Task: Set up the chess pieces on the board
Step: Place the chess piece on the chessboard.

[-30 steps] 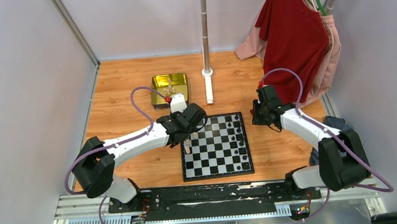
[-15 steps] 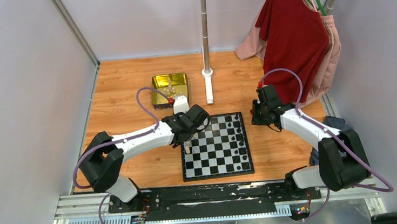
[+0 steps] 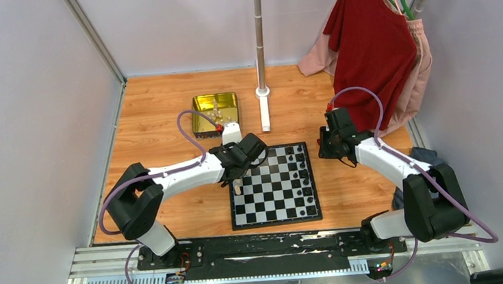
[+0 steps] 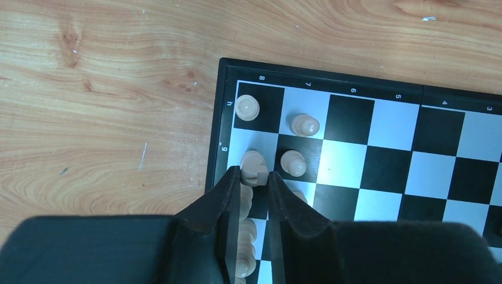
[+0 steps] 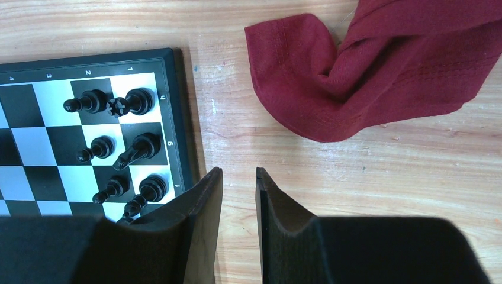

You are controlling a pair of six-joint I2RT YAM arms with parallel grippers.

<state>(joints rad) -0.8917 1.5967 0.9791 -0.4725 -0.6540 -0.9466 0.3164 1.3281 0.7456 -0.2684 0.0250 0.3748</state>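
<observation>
While the right gripper (image 5: 238, 177) is hanging over the wooden table (image 5: 355, 195) just off the board's (image 5: 180, 106) 3 o'clock edge, jaws standing apart with nothing between them, the left gripper (image 4: 253, 177) is doing the work. Its jaws are pinching a cream piece (image 4: 253, 165) at the board's far-left corner, around 10 o'clock in the top view.

That piece is sitting over an edge-row square, and whether it's resting on the square or a touch above it, I can't tell. Several more cream pieces (image 4: 293, 163) are standing just beside it toward 12 and 1 o'clock in the left wrist view, and others are showing dimly beneath the fingers (image 4: 232, 192). The black pieces (image 5: 142, 100) are lining the opposite, 3 o'clock side. The tin (image 3: 195, 116) is sitting at 11 o'clock from the board, with pale pieces waiting inside by the look of it.

On handling, I'm judging these men tiny, light and hard, with smooth rounded tops, so a pinch high on the head is risking a slip or a tip. Gripping low-to-mid on the body, squarely across, is looking safest. Neighbours are crowding close, so the fingers are needing a straight lift out, or they're risking knocking one over.
</observation>
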